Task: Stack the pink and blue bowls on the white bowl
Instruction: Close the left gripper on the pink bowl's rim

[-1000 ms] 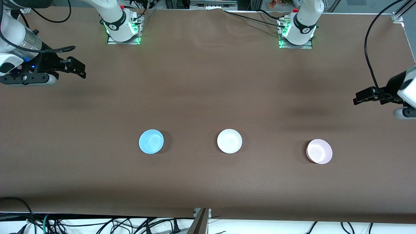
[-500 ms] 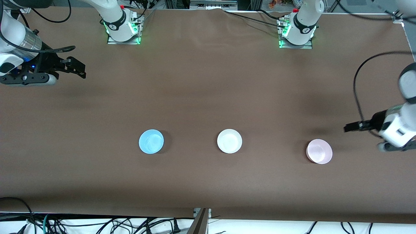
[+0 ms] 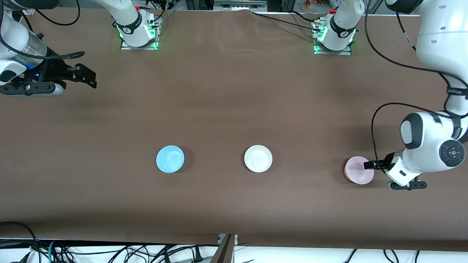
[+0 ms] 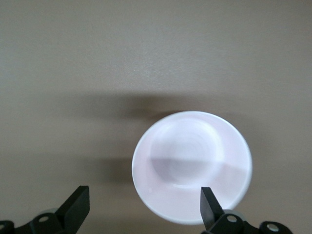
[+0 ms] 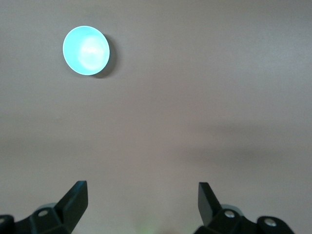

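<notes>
Three bowls stand in a row on the brown table. The blue bowl (image 3: 170, 159) (image 5: 86, 50) is toward the right arm's end. The white bowl (image 3: 258, 158) is in the middle. The pink bowl (image 3: 359, 170) (image 4: 191, 165) is toward the left arm's end. My left gripper (image 3: 370, 166) (image 4: 144, 204) hangs open over the pink bowl's rim on the left arm's side, one finger (image 4: 209, 207) above the rim, the other off it. My right gripper (image 3: 91, 78) (image 5: 141, 197) waits open above bare table at the right arm's end.
The two arm bases (image 3: 138, 31) (image 3: 333, 34) stand along the table edge farthest from the front camera. A black cable (image 3: 376, 120) loops from the left arm above the table near the pink bowl. Cables lie past the table's near edge (image 3: 146, 252).
The left arm has swung in from the table's end and come down over the pink bowl's rim, its fingers still open. The right arm and all three bowls have not moved.
</notes>
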### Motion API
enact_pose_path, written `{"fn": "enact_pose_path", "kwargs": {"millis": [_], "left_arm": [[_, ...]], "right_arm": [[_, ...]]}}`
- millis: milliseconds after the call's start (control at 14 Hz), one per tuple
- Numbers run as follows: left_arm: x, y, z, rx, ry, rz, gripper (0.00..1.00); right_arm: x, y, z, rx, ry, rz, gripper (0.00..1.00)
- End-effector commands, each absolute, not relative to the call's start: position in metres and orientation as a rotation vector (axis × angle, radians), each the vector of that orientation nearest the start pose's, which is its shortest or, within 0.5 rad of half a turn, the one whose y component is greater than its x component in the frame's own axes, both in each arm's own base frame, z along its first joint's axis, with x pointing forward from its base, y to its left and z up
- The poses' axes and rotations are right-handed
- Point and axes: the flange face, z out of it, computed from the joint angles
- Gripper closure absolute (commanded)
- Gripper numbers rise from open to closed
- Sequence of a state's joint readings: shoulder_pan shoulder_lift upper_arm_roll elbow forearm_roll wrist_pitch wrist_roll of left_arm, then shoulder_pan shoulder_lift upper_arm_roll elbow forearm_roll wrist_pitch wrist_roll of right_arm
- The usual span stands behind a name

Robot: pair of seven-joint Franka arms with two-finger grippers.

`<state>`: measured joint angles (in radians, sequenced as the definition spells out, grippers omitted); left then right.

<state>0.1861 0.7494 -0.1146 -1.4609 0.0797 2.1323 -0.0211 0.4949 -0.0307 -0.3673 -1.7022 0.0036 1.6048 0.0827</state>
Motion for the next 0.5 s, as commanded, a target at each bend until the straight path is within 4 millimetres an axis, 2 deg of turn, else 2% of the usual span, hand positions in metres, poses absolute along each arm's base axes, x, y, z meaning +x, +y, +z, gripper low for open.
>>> {"fn": "enact_pose_path", "kwargs": {"millis": [0, 143, 429], "left_arm": [[0.711, 0.077, 0.219, -3.142, -0.087, 0.121, 0.00], [0.707, 0.077, 0.213, -3.145, -0.016, 0.138, 0.00], [0.704, 0.084, 0.208, -3.148, 0.005, 0.145, 0.00]], "right_arm": [[0.540, 0.069, 0.585, -3.118, -0.047, 0.096, 0.00], [0.540, 0.069, 0.586, -3.118, -0.047, 0.094, 0.00], [0.541, 0.069, 0.586, -3.117, -0.047, 0.092, 0.00]]}}
